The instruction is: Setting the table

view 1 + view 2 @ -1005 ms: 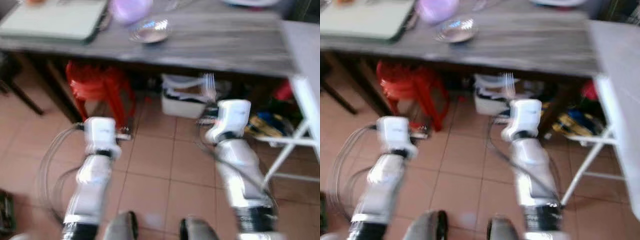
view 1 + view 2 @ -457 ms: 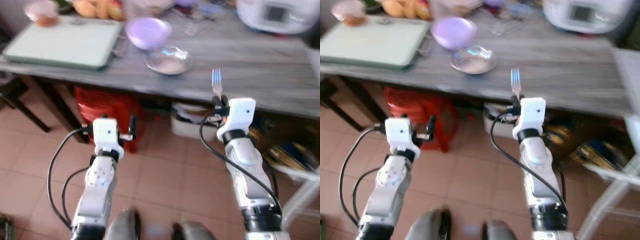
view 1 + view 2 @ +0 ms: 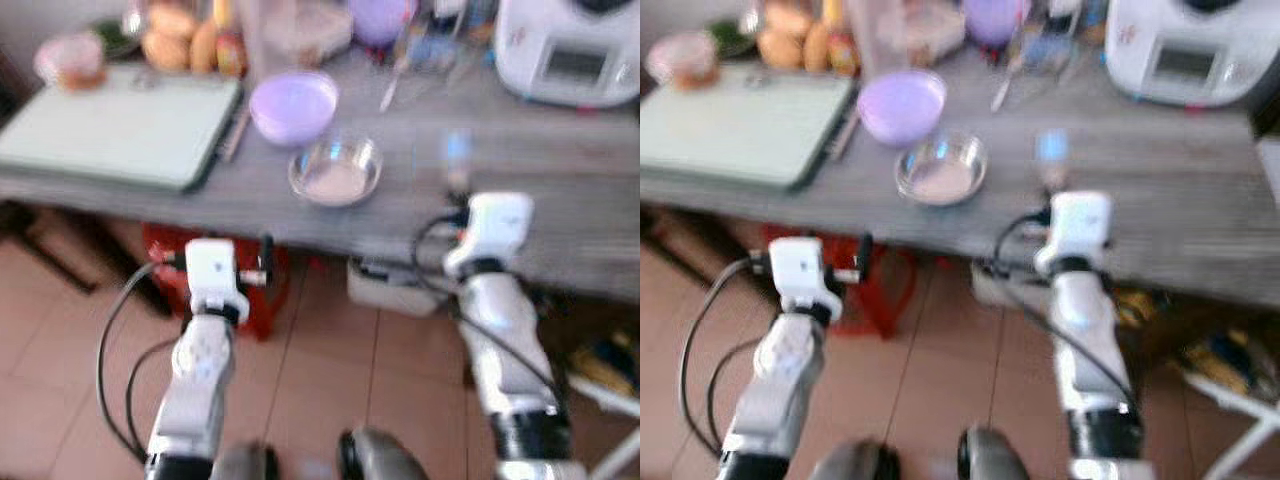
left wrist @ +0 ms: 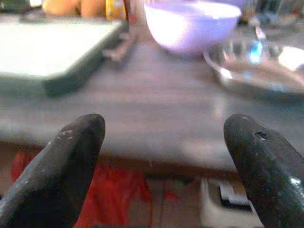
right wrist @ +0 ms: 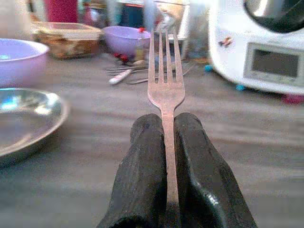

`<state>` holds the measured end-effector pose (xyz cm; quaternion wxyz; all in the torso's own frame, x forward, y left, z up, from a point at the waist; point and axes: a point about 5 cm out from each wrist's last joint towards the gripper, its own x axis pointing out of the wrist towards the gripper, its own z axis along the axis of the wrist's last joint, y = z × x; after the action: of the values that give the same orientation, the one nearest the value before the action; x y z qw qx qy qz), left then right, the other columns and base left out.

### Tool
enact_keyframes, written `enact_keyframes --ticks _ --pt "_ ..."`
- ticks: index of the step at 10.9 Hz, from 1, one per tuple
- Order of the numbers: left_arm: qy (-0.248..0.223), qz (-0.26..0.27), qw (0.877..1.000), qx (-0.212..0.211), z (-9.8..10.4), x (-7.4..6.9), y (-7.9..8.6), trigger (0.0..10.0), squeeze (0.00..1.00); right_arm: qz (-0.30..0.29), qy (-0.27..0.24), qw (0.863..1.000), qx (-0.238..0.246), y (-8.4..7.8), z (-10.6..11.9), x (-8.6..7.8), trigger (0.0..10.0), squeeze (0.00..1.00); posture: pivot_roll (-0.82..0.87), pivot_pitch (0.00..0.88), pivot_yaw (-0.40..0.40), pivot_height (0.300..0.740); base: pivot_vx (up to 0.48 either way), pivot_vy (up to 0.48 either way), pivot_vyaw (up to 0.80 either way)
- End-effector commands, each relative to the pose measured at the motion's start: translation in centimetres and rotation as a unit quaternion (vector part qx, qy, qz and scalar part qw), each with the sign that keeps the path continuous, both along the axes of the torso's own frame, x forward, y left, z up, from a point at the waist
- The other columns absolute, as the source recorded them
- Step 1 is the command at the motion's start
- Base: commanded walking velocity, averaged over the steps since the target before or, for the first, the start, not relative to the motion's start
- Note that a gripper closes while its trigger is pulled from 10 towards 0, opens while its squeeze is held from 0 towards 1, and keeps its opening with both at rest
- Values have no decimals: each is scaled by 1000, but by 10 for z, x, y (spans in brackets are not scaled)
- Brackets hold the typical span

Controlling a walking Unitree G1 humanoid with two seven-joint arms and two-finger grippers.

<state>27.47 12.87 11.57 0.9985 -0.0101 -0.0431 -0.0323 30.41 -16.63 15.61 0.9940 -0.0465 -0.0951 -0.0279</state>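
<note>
Eye views: steel bowl [image 3: 335, 171] on grey table [image 3: 560, 190], lavender bowl [image 3: 293, 106] at its 11 o'clock.

Left wrist: left gripper [image 4: 164, 156] fingers spread, empty, facing table edge.

Right wrist: right gripper [image 5: 168, 156] fingers pinching fork [image 5: 165, 80], tines at 12 o'clock, above the tabletop.

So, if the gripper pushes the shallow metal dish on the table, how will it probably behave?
The shallow metal dish looks thin and shiny, so it is probably light and would slide easily on the smooth grey table. Its low, wide shape suggests that it is unlikely to tip. A push away from the robot may knock it against the purple bowl just behind it.
</note>
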Motion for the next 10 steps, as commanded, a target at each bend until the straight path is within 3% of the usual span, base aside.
enact_keyframes --ticks 1,2,5,6,7,10 --pt "7 14 1000 0 -3 -5 9 10000 0 -5 -3 1000 5 3 -1 -3 10000 0 -48 158 7 740 0 0 0" --pt "7 16 1000 -4 -1 -8 11 10000 0 -31 -4 1000 1 -5 -1 -5 10000 0 -47 162 9 740 0 0 0" --pt "17 43 998 -39 -1 -13 21 10000 0 -98 36 993 62 -28 -12 2 10000 0 -32 191 15 740 0 0 0" --pt "21 45 998 -41 -1 -13 22 10000 0 -103 39 991 72 -28 -12 5 10000 0 -30 197 16 740 0 0 0" --pt "27 41 998 -44 -2 -14 22 10000 0 -112 55 986 114 -27 -12 17 10000 0 -25 204 21 740 0 0 0" --pt "31 34 998 -41 0 -17 21 10000 0 -105 73 980 150 -21 -9 37 10000 0 -11 227 24 740 0 0 0"
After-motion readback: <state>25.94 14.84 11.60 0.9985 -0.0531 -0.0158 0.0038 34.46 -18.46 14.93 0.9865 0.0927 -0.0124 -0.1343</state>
